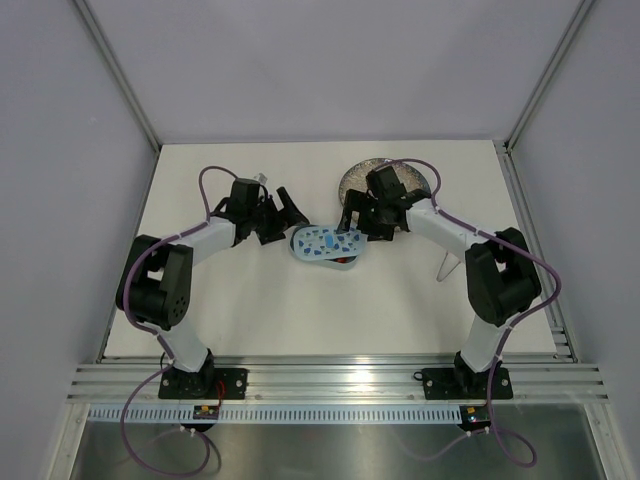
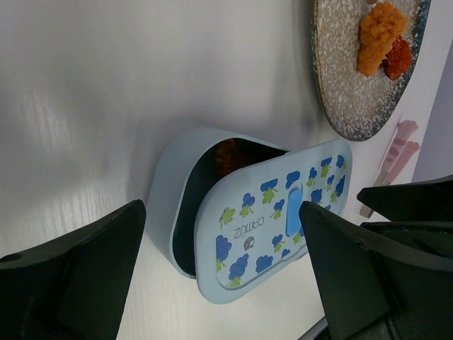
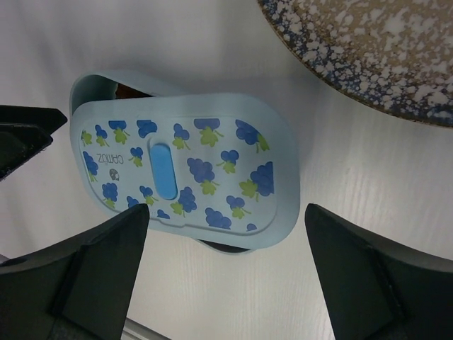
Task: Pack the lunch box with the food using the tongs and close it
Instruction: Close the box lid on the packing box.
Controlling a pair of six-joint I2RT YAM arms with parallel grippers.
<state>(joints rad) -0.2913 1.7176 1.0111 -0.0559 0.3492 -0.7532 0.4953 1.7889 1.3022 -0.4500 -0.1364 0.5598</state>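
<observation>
The pale-blue lunch box sits mid-table between both arms. Its flower-printed lid lies askew on the tub, leaving one end uncovered, where a brown piece of food shows inside. Orange food and a red piece lie on the speckled plate. The tongs lie on the table to the right. My left gripper is open at the box's left end. My right gripper is open over the lid at the right end.
The round grey plate stands behind the box, partly hidden by my right arm. Grey walls close the table at the back and both sides. A metal rail runs along the near edge.
</observation>
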